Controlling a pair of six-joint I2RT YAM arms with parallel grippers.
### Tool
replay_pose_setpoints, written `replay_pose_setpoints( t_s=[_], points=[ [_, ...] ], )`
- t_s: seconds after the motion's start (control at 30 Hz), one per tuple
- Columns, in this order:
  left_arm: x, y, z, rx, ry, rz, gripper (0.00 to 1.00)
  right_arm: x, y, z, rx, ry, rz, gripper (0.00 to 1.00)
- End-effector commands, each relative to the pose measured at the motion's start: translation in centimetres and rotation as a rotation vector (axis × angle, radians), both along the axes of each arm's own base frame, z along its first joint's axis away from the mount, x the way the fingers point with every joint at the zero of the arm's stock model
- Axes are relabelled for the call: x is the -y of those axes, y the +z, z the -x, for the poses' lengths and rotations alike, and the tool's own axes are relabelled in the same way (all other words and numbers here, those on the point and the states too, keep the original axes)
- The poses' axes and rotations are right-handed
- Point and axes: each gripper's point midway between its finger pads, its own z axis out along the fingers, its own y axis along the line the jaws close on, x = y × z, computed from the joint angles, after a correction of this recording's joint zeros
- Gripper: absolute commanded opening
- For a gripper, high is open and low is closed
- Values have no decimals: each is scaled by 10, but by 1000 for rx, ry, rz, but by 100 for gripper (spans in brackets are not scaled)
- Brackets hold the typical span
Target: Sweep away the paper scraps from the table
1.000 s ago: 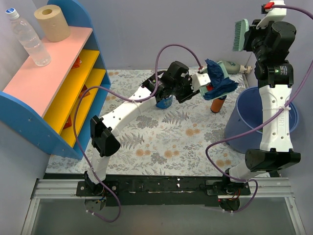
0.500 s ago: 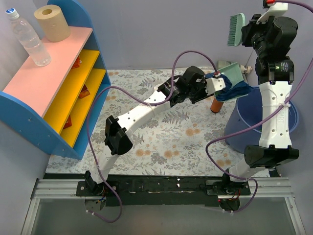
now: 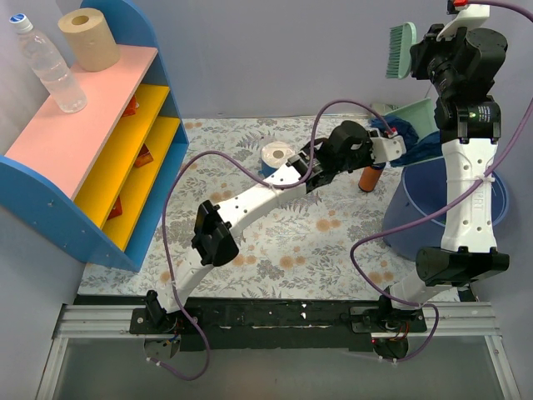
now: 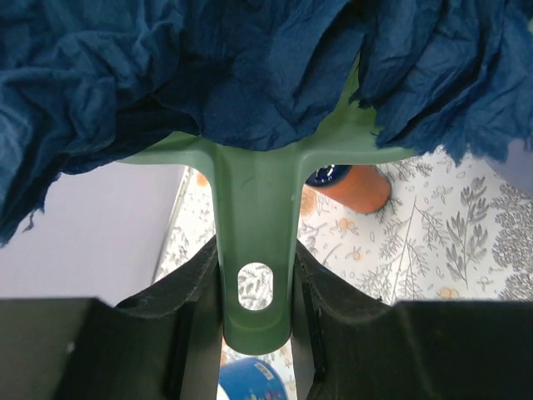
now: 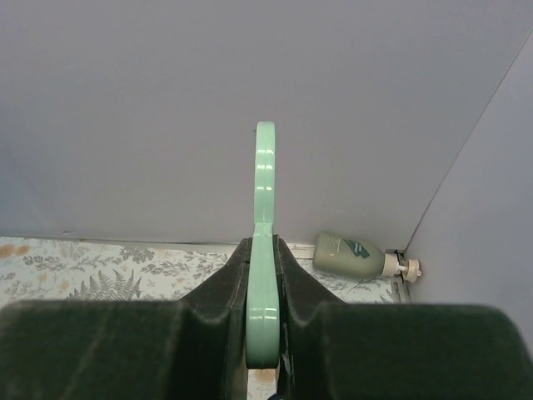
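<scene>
The paper scraps (image 3: pixel 407 138) show here as at least two dark blue wads, heaped in a green dustpan (image 3: pixel 415 112) that is held up off the table (image 3: pixel 275 242) at its far right. More than one wad can be made out in the pan.

The blue bin (image 3: pixel 416 218) stands at the table's right edge, and the pan hangs at its far-left rim, partly over the opening as far as the overhead view shows.

The left gripper (image 4: pixel 256 283) is clamped on the dustpan's handle. The handle's long axis runs from the fingers away toward the bin, so the load sits beyond the gripper on the bin side. The orange bottle (image 3: pixel 370 177) stands just below and beside it.

The right gripper (image 5: pixel 265 279) is closed on the thin handle of the brush (image 3: pixel 401 50), which is raised high at the back, well apart from the pan.

The left arm alone carries the paper. The next move likely calls for tipping the pan's open lip down over the bin.
</scene>
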Motion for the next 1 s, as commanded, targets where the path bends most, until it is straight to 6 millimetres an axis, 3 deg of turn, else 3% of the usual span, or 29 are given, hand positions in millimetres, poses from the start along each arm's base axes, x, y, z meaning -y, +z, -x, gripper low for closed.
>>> replay_pose_setpoints(
  t_s=[0.0, 0.07, 0.27, 0.47, 0.6, 0.97],
  points=[
    [11, 57, -6, 192, 11, 97, 0, -2, 34, 17, 99, 11, -17, 1],
    [14, 54, -8, 239, 3, 76, 0, -4, 33, 18, 97, 23, -20, 1],
    [33, 78, -9, 437, -35, 103, 0, -7, 29, 20, 87, 38, -25, 1],
    [62, 59, 0, 735, -157, -77, 0, -9, 30, 24, 86, 49, -29, 1],
    [74, 67, 8, 931, -202, -138, 0, -10, 35, 28, 98, 57, -31, 1],
    [82, 80, 23, 1036, -197, -142, 0, -10, 27, 35, 82, 61, -24, 1]
  ],
)
